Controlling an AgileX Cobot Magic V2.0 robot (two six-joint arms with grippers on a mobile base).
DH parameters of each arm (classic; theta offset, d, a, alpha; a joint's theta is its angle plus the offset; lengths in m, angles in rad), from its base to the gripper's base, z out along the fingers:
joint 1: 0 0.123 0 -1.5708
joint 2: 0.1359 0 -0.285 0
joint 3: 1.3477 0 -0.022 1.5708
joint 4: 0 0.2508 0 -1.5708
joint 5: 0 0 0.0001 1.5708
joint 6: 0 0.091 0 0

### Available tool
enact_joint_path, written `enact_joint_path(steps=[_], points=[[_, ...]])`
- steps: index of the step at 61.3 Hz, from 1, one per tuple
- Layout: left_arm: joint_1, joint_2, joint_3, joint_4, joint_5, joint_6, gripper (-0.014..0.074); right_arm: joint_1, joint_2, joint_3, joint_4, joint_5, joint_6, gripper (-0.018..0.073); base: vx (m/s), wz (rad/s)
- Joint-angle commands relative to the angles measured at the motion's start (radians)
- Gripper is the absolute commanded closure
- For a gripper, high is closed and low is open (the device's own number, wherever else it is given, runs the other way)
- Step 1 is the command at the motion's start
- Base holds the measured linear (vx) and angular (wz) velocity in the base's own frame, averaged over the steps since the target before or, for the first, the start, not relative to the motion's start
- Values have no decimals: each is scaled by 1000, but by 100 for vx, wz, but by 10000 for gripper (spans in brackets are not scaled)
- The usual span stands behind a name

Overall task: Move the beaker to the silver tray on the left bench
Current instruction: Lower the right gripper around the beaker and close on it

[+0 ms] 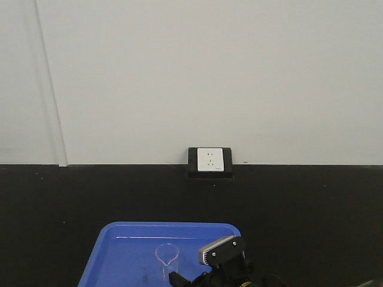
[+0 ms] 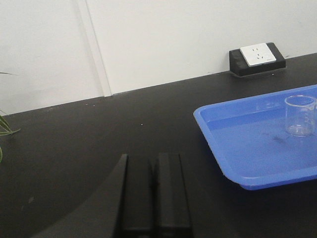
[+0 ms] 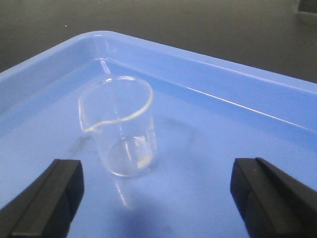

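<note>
A small clear glass beaker [image 3: 121, 126] stands upright and empty in a blue plastic tray [image 3: 233, 163], spout toward the left of the right wrist view. My right gripper [image 3: 156, 198] is open, low over the tray, its fingers [image 3: 44, 198] wide apart, short of the beaker and not touching it. In the front view the beaker [image 1: 167, 257] sits just left of my right arm [image 1: 222, 254]. My left gripper [image 2: 154, 166] is shut on nothing, hovering over the black worktop [image 2: 74, 148] left of the tray [image 2: 247, 148] and beaker [image 2: 300, 116]. The silver tray is out of view.
A white wall socket in a black box [image 1: 209, 160] sits where the black worktop [image 1: 311, 209] meets the white wall. The blue tray [image 1: 119, 251] lies near the front edge. Green plant leaves [image 2: 5, 131] show at the far left of the left wrist view.
</note>
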Motion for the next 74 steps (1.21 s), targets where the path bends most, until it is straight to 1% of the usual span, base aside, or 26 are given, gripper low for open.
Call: enact_joint_path(steps=[1, 6, 16, 29, 33, 38, 40, 43, 47, 48, 54, 55, 57, 62, 66, 71, 74], points=[[-6, -8, 20, -5, -83, -6, 595, -3, -15, -78, -69, -64, 33, -75, 0, 0], [-6, -8, 20, -5, -83, -6, 595, -3, 8, -117, -88, -60, 38, -72, 0, 0], [-6, -8, 20, -5, -83, -6, 595, -3, 62, -196, -113, -49, 105, -68, 0, 0], [-6, -8, 20, -5, -83, -6, 595, -3, 136, -297, -185, -49, 153, -57, 0, 0], [-6, -8, 20, -5, -83, -6, 595, -3, 152, -324, -195, -49, 169, -48, 0, 0], [-6, -8, 20, -5, -83, -6, 595, -3, 166, -353, -197, -49, 169, -12, 0, 0], [-6, -8, 20, -5, -83, -6, 595, -3, 166, -363, -196, -48, 169, 10, 0, 0], [-6, -8, 20, -5, -83, -6, 595, -3, 167, -373, -196, -48, 169, 72, 0, 0], [-6, -8, 20, -5, -83, -6, 595, -3, 165, -382, -196, -53, 171, 178, 0, 0], [-6, -8, 20, -5, -83, -6, 595, -3, 162, -383, -196, -56, 173, 227, 0, 0], [-6, -8, 20, -5, -83, -6, 595, -3, 134, -381, -196, -60, 206, 445, 0, 0], [-6, -8, 20, -5, -83, -6, 595, -3, 124, -380, -199, -55, 214, 500, 0, 0], [-6, -8, 20, -5, -83, -6, 595, -3, 103, -380, -206, -43, 233, 579, 0, 0], [-6, -8, 20, -5, -83, -6, 595, -3, 42, -380, -216, -9, 276, 576, 0, 0], [-6, -8, 20, -5, -83, -6, 595, -3, -23, -380, -235, 46, 279, 574, 0, 0], [-6, -8, 20, -5, -83, -6, 595, -3, -119, -380, -248, 166, 279, 574, 0, 0], [-6, -8, 20, -5, -83, -6, 595, -4, -186, -380, -253, 270, 277, 574, 0, 0]])
